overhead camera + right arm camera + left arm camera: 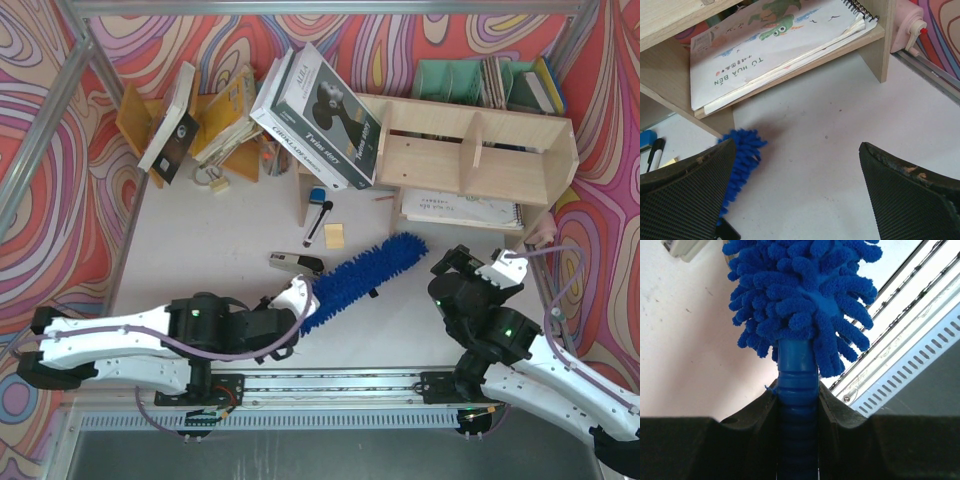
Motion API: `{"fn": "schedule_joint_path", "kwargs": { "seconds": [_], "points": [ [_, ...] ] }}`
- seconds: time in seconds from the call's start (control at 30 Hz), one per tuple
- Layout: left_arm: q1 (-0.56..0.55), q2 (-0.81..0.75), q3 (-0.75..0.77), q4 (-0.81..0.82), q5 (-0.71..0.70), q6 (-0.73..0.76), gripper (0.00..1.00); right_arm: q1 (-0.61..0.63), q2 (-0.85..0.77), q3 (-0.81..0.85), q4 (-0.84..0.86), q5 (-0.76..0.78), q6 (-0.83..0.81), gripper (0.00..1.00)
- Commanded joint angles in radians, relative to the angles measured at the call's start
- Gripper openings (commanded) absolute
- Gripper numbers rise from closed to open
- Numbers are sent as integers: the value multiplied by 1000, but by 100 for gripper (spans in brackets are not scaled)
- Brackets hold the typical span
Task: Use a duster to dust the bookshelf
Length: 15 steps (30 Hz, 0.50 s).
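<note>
Duster (365, 275) clamped at its ribbed blue handle by the left claw (797, 405), whose jaws are pressed together on the handle just below the fluffy head. The head stretches diagonally across the white bench (200, 240) toward the bookshelf (470, 140); whether it rests on the bench or hangs just above it cannot be told. In the right wrist view the tip lies just beside the foot of a shelf upright, with no contact evident. The right claw (795, 190) stands with its jaws wide apart, holding nothing, over bare bench in front of the lower tier. A spiral-bound book (775, 45) lies flat on that tier.

Progress, as judged: the tool is in hand and aimed at the furniture, so the pickup is complete. No fluff is seen on any board, so the sweeping itself appears not yet begun. Remaining work: lift the head to the top board, sweep along it, then work through the compartments and dividers.
</note>
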Motion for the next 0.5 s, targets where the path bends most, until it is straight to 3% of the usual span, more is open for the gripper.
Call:
{"fn": "schedule_joint_path", "kwargs": {
  "seconds": [0.0,0.47],
  "points": [
    [-4,-69,77,-102,-43,-31,0,-2,1,31,27,40,-18,99],
    [3,-78,192,-369,-185,-133,0,-1,42,23,56,36,-13,99]
  ]
}}
